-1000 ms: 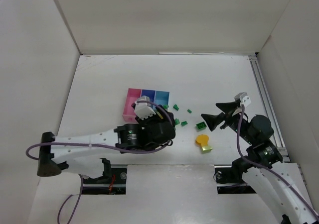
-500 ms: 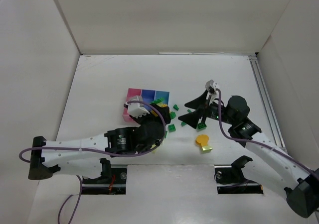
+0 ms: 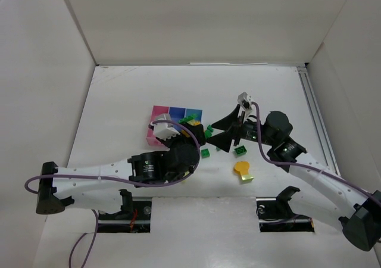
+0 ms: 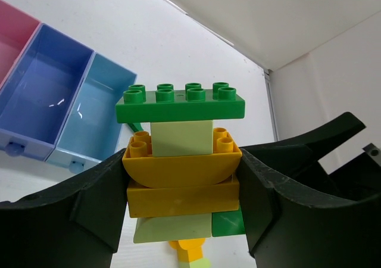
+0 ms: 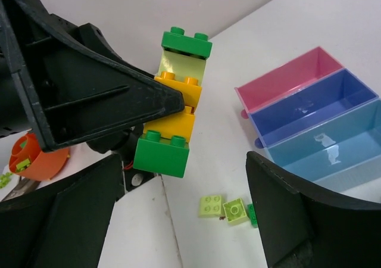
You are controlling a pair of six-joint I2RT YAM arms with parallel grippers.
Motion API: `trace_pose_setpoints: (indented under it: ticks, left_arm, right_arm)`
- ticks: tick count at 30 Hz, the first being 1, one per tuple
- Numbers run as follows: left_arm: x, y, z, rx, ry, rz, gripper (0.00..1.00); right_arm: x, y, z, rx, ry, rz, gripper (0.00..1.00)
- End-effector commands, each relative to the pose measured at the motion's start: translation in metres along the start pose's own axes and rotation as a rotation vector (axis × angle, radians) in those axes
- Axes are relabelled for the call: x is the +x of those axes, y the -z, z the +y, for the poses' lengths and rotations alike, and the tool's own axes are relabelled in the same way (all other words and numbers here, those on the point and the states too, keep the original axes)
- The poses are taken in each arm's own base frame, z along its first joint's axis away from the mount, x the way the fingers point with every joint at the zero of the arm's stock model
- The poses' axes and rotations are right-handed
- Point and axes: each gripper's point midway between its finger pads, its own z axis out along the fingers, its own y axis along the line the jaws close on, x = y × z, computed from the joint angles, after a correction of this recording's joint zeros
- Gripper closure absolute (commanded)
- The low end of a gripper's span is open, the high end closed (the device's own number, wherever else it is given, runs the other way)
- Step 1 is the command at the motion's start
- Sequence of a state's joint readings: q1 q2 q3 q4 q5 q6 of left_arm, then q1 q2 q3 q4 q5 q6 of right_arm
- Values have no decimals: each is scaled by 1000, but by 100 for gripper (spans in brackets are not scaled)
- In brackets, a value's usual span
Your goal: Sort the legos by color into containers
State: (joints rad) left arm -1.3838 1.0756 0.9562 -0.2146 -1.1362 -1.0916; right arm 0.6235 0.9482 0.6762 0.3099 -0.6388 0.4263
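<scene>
My left gripper [image 4: 181,187] is shut on a stack of legos [image 4: 180,161]: a dark green plate on top, then pale lime, two orange-yellow bricks, and lime and green at the bottom. In the top view the left gripper [image 3: 193,131] holds the stack [image 3: 190,122] just right of the joined containers: pink [image 3: 158,114], purple-blue [image 3: 176,112], light blue [image 3: 191,112]. My right gripper [image 3: 219,131] is open and empty, its jaws pointing left at the stack. In the right wrist view the right gripper [image 5: 184,214] sits below the stack [image 5: 172,128], apart from it.
Loose green bricks [image 3: 205,153] [image 3: 240,150] lie between the arms. A round yellow disc [image 3: 241,167] and a lime brick [image 3: 247,177] lie nearer the front. Two lime bricks [image 5: 210,205] lie under the left arm. The bins [image 5: 315,104] look empty.
My right arm has swung left and its open gripper now faces the stack. My left gripper has shifted slightly, still holding the stack.
</scene>
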Motion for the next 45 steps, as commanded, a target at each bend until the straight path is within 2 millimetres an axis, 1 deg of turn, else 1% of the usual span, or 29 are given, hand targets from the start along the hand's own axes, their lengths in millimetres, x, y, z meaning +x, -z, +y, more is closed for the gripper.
trace_pose_setpoints:
  ticks: [1, 5, 6, 7, 10, 11, 13, 14, 16, 17, 20, 21, 22, 23, 24, 26, 29, 30, 31, 32, 34, 35, 36, 37, 38, 40, 41, 44, 45]
  left_arm:
    - [-23, 3, -11, 26, 93, -48, 56]
    - [-24, 3, -12, 30, 94, -49, 56]
    - [-24, 3, -12, 30, 94, -49, 56]
    - [-24, 3, -12, 30, 94, -49, 56]
    - [-20, 2, -11, 25, 73, -48, 56]
    - [-19, 1, -12, 22, 74, -46, 56]
    - [-16, 0, -12, 18, 74, -44, 56]
    - [-19, 0, -11, 10, 76, -53, 56]
    - [-14, -2, -8, -7, 54, -58, 56]
    - [-17, -2, -10, -6, 69, -58, 56]
    - [-16, -3, -14, -13, 59, -65, 56]
    - [-12, -5, -12, -20, 52, -62, 56]
    - [-15, -4, -12, -26, 63, -69, 57]
    - [-10, -6, -9, -37, 59, -65, 57]
    - [-11, -5, -10, -37, 65, -65, 57]
    - [-13, -5, -10, -41, 65, -74, 57]
    - [-14, -6, -9, -44, 65, -82, 57]
    - [-18, -5, -11, -38, 82, -84, 57]
    - [-15, -5, -8, -41, 74, -83, 57]
    - [-16, -5, -10, -37, 84, -85, 57]
    - [-14, -6, -7, -40, 75, -84, 58]
    - [-17, -5, -9, -34, 79, -86, 58]
    - [-17, -5, -9, -34, 79, -86, 58]
    - [-17, -5, -9, -34, 79, -86, 58]
    - [-17, -5, -9, -34, 79, -86, 58]
    - [-16, -5, -6, -40, 99, -95, 58]
    - [-16, -5, -5, -43, 100, -94, 58]
    - [-21, -8, 0, -64, 113, -123, 61]
    - [-29, -13, 3, -83, 120, -143, 61]
  right_arm:
    - [-30, -9, 17, -46, 47, -73, 11]
    - [-28, -14, 12, -38, 22, -55, 13]
    - [-28, -15, 11, -30, 22, -59, 23]
    - [-31, -16, 15, -41, 27, -62, 27]
    - [-32, -16, 14, -33, 26, -67, 38]
    - [-32, -16, 14, -33, 26, -67, 39]
    - [-32, -16, 14, -34, 14, -67, 38]
    - [-32, -16, 14, -34, 14, -67, 36]
    - [-28, -16, 13, -30, -2, -60, 34]
    - [-28, -16, 13, -30, -2, -60, 32]
    - [-26, -17, 11, -27, -16, -53, 30]
    - [-25, -17, 13, -37, -16, -48, 30]
    - [-28, -18, 18, -49, -11, -52, 30]
    - [-28, -18, 18, -49, -21, -51, 32]
    - [-26, -20, 16, -46, -26, -45, 35]
    - [-26, -20, 16, -46, -26, -45, 35]
    - [-18, -22, 9, -23, -49, -20, 34]
    - [-21, -23, 10, -26, -44, -26, 34]
    - [-21, -23, 10, -26, -44, -27, 38]
    - [-19, -24, 8, -23, -49, -20, 45]
    - [-23, -24, 10, -26, -44, -27, 55]
    - [-22, -25, 13, -34, -44, -23, 60]
    - [-22, -25, 11, -25, -45, -28, 67]
    - [-26, -26, 13, -28, -40, -34, 67]
    - [-26, -26, 13, -28, -40, -34, 76]
    - [-23, -27, 13, -24, -47, -26, 79]
    - [-23, -27, 13, -24, -47, -26, 87]
    - [-14, -25, 7, 8, -64, 9, 93]
    - [-11, -25, 6, 12, -61, 17, 95]
